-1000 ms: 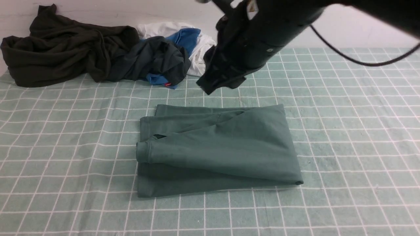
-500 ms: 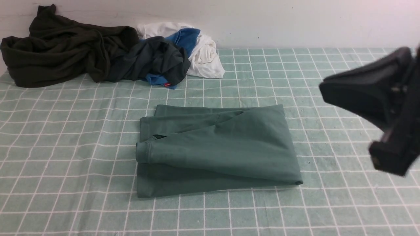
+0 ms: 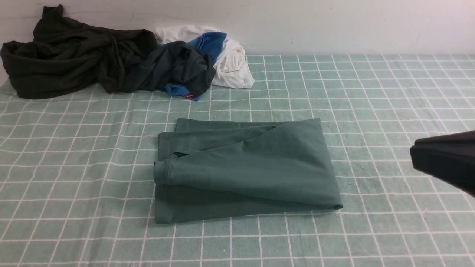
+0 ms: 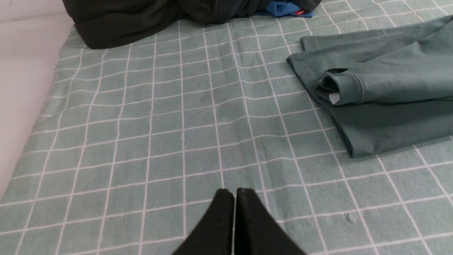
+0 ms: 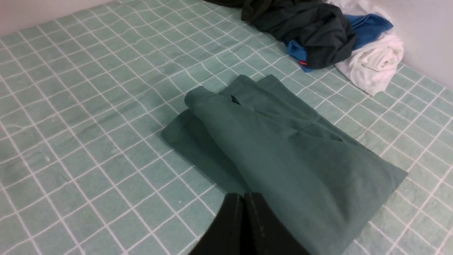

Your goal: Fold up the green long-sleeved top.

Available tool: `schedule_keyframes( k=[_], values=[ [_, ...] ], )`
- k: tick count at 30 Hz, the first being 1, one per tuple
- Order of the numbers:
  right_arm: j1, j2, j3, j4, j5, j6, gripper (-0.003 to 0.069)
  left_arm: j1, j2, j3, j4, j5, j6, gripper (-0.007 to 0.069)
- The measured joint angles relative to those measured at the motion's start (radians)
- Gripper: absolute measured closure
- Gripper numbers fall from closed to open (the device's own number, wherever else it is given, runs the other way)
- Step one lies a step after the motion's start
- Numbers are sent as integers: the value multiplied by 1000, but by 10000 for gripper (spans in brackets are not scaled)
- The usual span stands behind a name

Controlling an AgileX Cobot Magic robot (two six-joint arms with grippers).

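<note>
The green long-sleeved top [image 3: 245, 167] lies folded into a flat rectangle in the middle of the checked cloth, a ribbed cuff [image 3: 162, 172] resting on its left end. It also shows in the left wrist view as the top [image 4: 382, 88] and in the right wrist view as the top [image 5: 283, 156]. My right gripper [image 5: 244, 197] is shut and empty, hanging well to the right of the top. Only a dark part of my right arm [image 3: 445, 163] shows at the front view's right edge. My left gripper [image 4: 235, 193] is shut and empty over bare cloth, well apart from the top.
A dark olive-black garment [image 3: 74, 55] is heaped at the back left. Beside it lies a charcoal garment [image 3: 182, 66] over blue and white clothes [image 3: 232, 63], against the wall. The checked cloth [image 3: 74, 185] covers the table; its left edge [image 4: 53, 92] shows in the left wrist view.
My right arm has swung from above the top's far side out to the right and down to the front view's right edge. The top has not moved.
</note>
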Motion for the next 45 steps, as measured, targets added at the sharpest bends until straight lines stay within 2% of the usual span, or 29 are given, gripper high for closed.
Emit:
schedule_keyframes(
  k=[4, 8, 10, 14, 15, 17, 18, 19, 21, 25, 29, 33, 38, 45],
  values=[
    [0, -3, 0, -10, -5, 3, 673, 0, 0, 0, 0, 0, 0, 628],
    [0, -17, 43, -15, -137, 3, 673, 0, 0, 0, 0, 0, 0, 628],
    [-15, -57, 153, -14, -329, 3, 673, 0, 0, 0, -1, 0, 0, 628],
    [-112, -159, 367, 13, -552, 3, 673, 0, 0, 1, -1, 0, 0, 628],
    [-179, -216, 455, 34, -613, 3, 673, 0, 0, 1, -1, 0, 0, 628],
    [-216, -246, 515, 43, -646, 3, 673, 0, 0, 1, -1, 0, 0, 628],
    [-294, -300, 594, 48, -675, 6, 673, 0, 0, 1, -1, 0, 0, 628],
    [-314, -316, 616, 50, -681, 8, 673, 0, 0, 1, -1, 0, 0, 628],
    [-434, -427, 728, 44, -692, 25, 673, 0, 0, 1, -1, 0, 0, 628],
    [-601, -584, 865, -6, -675, 66, 673, 0, 0, 1, -1, 0, 0, 628],
    [-723, -736, 971, -29, -609, 135, 673, 0, 0, 1, -3, 0, 0, 628],
    [-765, -765, 990, -39, -565, 170, 673, 0, 0, 1, -4, 0, 0, 628],
    [-765, -766, 988, -47, -491, 177, 673, 0, 0, 1, -4, 1, 0, 628],
    [-765, -766, 987, -47, -485, 178, 673, 0, 0, 1, -4, 1, 0, 628]
  ],
)
